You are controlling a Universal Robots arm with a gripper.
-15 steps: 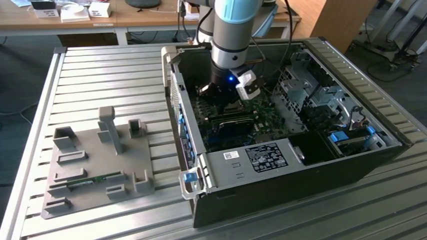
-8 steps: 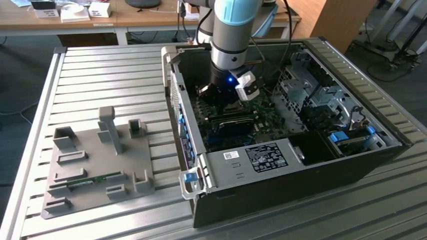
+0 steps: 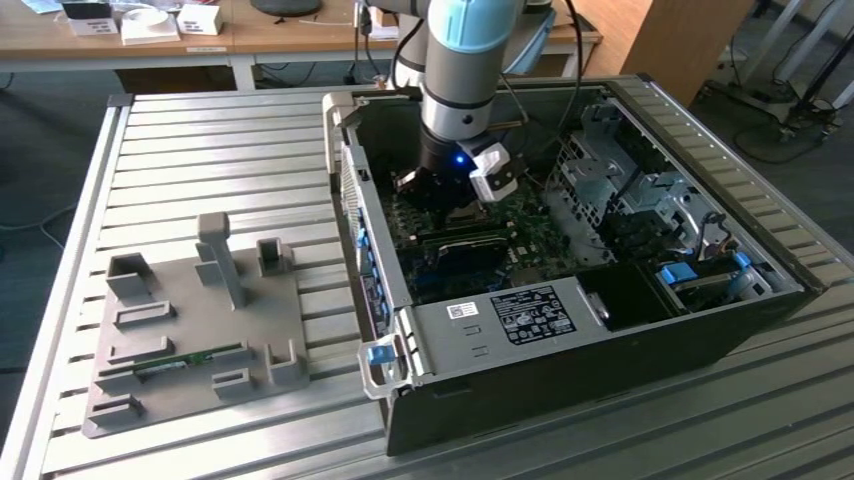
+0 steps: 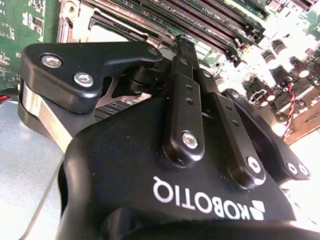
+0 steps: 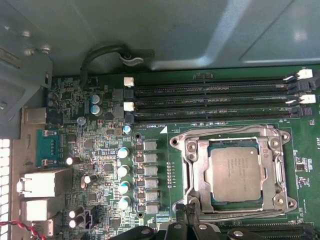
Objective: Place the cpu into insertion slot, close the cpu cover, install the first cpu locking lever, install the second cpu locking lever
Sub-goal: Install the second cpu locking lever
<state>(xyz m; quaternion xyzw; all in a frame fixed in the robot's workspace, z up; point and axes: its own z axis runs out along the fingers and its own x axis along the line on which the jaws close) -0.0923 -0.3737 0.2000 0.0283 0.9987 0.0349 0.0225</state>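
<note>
Nearest you, the gripper [image 4: 184, 45], fingers together on nothing; beyond it at twelve o'clock the cpu [image 5: 236, 174] lies flat under the closed cpu cover [image 5: 201, 172].

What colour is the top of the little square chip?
Dull silver-grey. The cpu shows best in the first wrist view, sitting in the green motherboard.

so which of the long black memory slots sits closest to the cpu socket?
The fourth memory slot in the first wrist view, the one bordering the cpu cover frame. The other three lie beyond it, toward the grey case wall. The cpu sits inside the frame.
</note>
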